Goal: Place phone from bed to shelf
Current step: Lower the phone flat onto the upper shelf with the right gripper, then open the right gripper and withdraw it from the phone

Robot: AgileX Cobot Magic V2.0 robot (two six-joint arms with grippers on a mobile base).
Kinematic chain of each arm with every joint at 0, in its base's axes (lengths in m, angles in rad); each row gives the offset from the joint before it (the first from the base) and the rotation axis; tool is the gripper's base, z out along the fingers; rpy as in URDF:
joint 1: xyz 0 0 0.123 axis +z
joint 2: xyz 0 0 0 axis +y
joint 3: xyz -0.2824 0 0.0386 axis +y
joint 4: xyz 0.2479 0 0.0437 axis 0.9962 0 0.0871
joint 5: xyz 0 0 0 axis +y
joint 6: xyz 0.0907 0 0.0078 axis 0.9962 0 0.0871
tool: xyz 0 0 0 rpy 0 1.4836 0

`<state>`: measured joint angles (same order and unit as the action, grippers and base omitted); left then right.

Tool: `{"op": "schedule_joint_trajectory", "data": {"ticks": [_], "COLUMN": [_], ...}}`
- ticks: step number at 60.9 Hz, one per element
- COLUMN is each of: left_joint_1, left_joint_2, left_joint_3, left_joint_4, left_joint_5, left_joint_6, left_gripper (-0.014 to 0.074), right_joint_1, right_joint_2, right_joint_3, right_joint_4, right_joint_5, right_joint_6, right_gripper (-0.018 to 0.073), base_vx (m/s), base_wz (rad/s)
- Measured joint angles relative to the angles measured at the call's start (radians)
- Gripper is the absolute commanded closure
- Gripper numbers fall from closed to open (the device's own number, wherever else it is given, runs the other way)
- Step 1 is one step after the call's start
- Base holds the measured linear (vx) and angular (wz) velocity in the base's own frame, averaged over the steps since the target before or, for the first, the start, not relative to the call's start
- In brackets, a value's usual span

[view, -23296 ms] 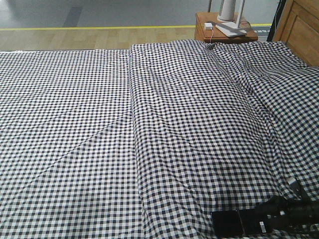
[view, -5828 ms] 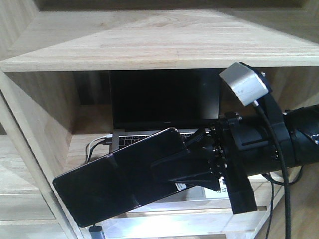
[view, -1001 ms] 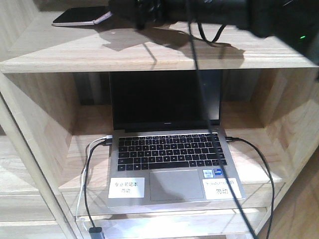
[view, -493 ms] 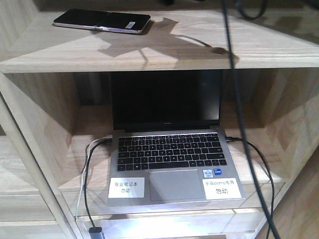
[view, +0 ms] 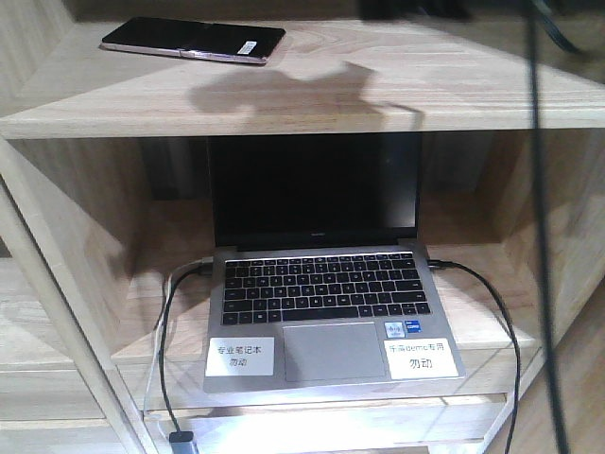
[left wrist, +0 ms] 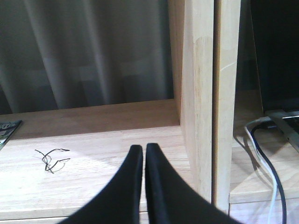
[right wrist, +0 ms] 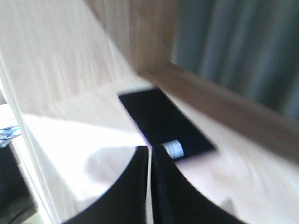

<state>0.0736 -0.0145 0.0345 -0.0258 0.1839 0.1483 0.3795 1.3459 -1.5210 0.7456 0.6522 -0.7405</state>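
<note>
1. Phone (view: pixel 194 40): flat on the top board of the shelf (view: pixel 312 102), toward the board's left rear; glossy black face up, white sticker near the right end, pinkish edge along the front. Free of any gripper.
2. Same phone (right wrist: pixel 166 122) in the right wrist view: blurred, lying on pale wood just beyond the fingertips, sticker end nearest them.
3. Right gripper (right wrist: pixel 149 151): two dark fingers pressed together, nothing between them, poised above the shelf board on the near side of the phone and apart from it.
4. Left gripper (left wrist: pixel 143 149): fingers closed tip to tip, empty, over a lower shelf board left of a vertical wooden divider (left wrist: pixel 203 93).
5. Laptop (view: pixel 321 284): open in the compartment directly below the phone's board; dark screen, two white labels on the palm rest.
6. Cables (view: pixel 170 322): running from the laptop's left and right sides down past the compartment's front edge.
7. Thin twisted wire scrap (left wrist: pixel 51 158): on the board left of the left gripper.
8. Grey curtain (left wrist: pixel 93 51): behind the shelf.
</note>
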Motion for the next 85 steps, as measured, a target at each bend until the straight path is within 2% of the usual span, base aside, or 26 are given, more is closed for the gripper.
{"op": "schedule_joint_trajectory", "data": {"ticks": [15,51,66,85], "left_joint_1": [0.000,0.000,0.000,0.000], "left_joint_2": [0.000,0.000,0.000,0.000], "left_joint_3": [0.000,0.000,0.000,0.000], "left_joint_4": [0.000,0.000,0.000,0.000], "left_joint_5": [0.000,0.000,0.000,0.000], "left_joint_6": [0.000,0.000,0.000,0.000], "left_gripper": [0.0595,0.0595,0.0595,0.0595], "right_joint_1": [0.000,0.000,0.000,0.000], "right_joint_2": [-0.299,-1.076,-1.248,-1.259], "right_joint_3": [0.341,0.949,1.083,1.102], "right_joint_4": [0.000,0.003,0.003,0.004], "right_joint_5": [-0.167,-0.183,-0.183,-0.183], "right_joint_6": [-0.011,0.005,0.021,0.022], "right_gripper": [0.0569,0.0569,0.0569,0.0569], "base_vx": [0.00,0.00,0.00,0.00], "base_wz": [0.00,0.00,0.00,0.00]}}
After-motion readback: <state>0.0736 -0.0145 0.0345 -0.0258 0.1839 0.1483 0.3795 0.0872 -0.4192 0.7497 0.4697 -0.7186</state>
